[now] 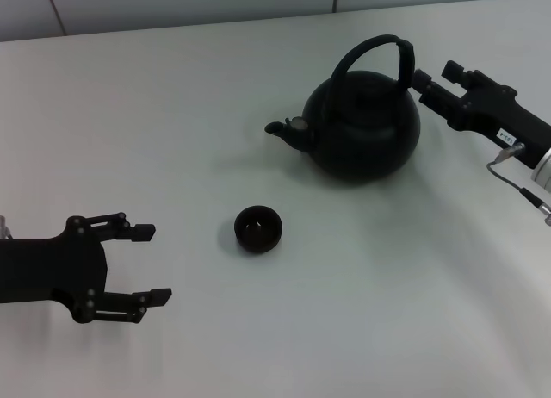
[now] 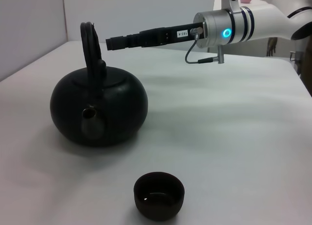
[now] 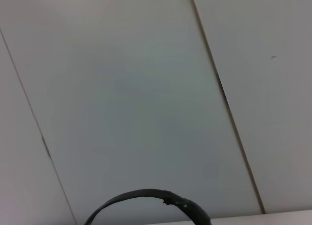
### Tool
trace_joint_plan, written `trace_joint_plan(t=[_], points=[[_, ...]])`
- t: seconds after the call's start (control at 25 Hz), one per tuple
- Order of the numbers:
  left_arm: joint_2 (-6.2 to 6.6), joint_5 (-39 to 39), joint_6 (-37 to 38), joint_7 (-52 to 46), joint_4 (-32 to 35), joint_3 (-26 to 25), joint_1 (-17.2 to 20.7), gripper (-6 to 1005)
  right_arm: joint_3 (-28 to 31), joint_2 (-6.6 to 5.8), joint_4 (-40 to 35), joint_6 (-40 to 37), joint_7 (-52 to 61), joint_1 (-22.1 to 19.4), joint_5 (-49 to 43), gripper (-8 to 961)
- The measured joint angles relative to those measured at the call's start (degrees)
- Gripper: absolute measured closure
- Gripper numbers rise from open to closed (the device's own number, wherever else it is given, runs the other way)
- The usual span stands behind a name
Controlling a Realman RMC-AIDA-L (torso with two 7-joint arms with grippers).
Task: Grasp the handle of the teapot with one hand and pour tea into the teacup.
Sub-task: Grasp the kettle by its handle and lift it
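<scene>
The black teapot (image 1: 362, 122) stands upright on the white table, its spout (image 1: 284, 133) pointing left toward the teacup. Its arched handle (image 1: 372, 45) stands up over the lid; it also shows in the left wrist view (image 2: 90, 42) and the right wrist view (image 3: 146, 196). The small black teacup (image 1: 257, 229) sits in front of the spout, also seen in the left wrist view (image 2: 159, 195). No tea shows. My right gripper (image 1: 437, 76) is open, level with the handle's ribbed right side, a small gap short of it (image 2: 109, 42). My left gripper (image 1: 153, 264) is open and empty at the lower left.
The white table (image 1: 172, 114) runs back to a pale panelled wall (image 1: 189, 6). A grey cable (image 1: 516, 178) loops off my right wrist at the right edge of the head view.
</scene>
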Motion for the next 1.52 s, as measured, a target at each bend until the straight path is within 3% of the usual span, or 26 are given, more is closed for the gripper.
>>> trace_joint_plan(t=[0.72,1.52], points=[[-0.32,0.0,-1.4,0.0,-0.2,-0.1,0.0,140,0.5,0.02,1.3,6.1,0.0,3.8,1.5,284],[-0.57,0.0,-2.2,0.0,-0.2,0.0,-0.1,140,0.4,0.00,2.0,7.3,-0.1,5.8,1.7,314]])
